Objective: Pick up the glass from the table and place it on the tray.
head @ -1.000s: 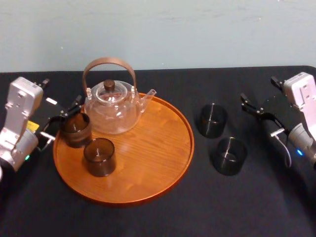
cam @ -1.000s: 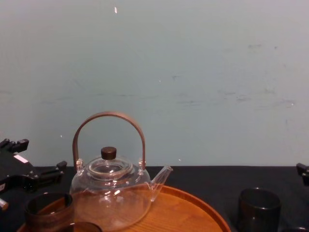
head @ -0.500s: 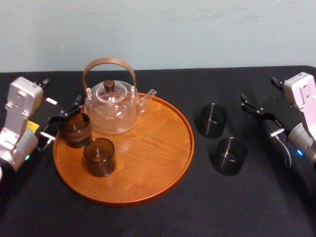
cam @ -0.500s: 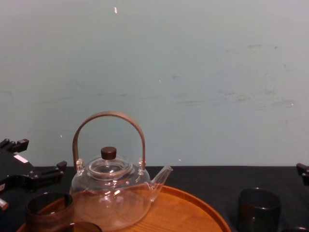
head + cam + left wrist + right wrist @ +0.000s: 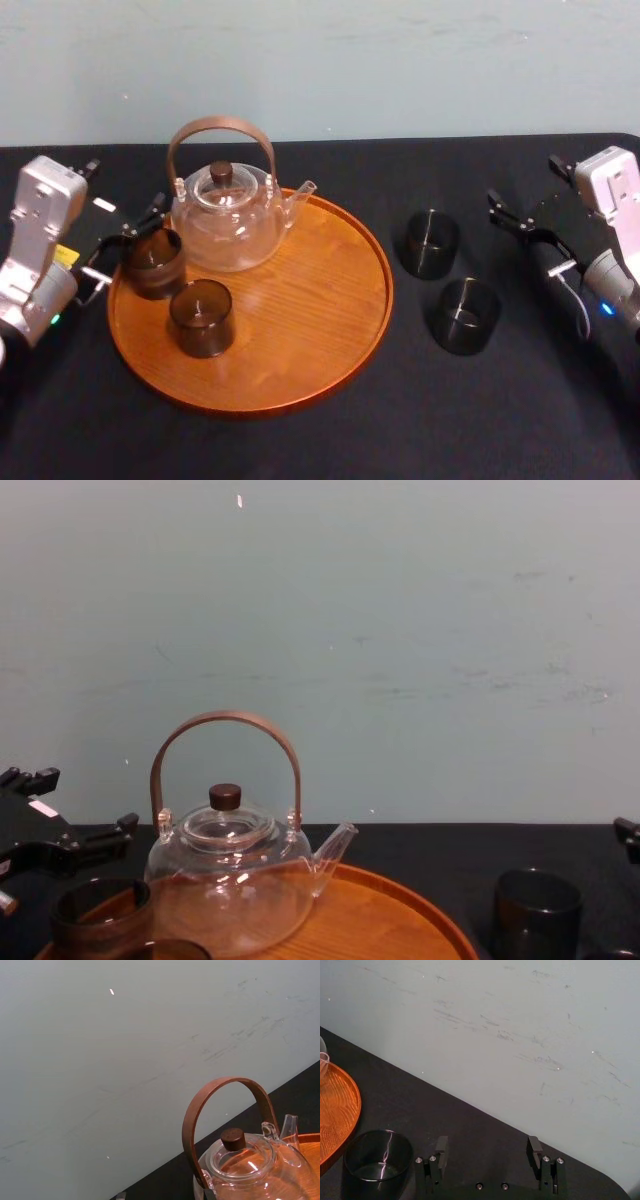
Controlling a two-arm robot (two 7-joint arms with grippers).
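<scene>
Though translucent, the squat cylindrical glass (image 5: 152, 262) is smoky.

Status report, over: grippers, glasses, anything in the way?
Left gripper at one glass on tray's left edge. Right gripper open, empty, right of far glass and near glass, both on table. Teapot, second glass on tray's left part.
</scene>
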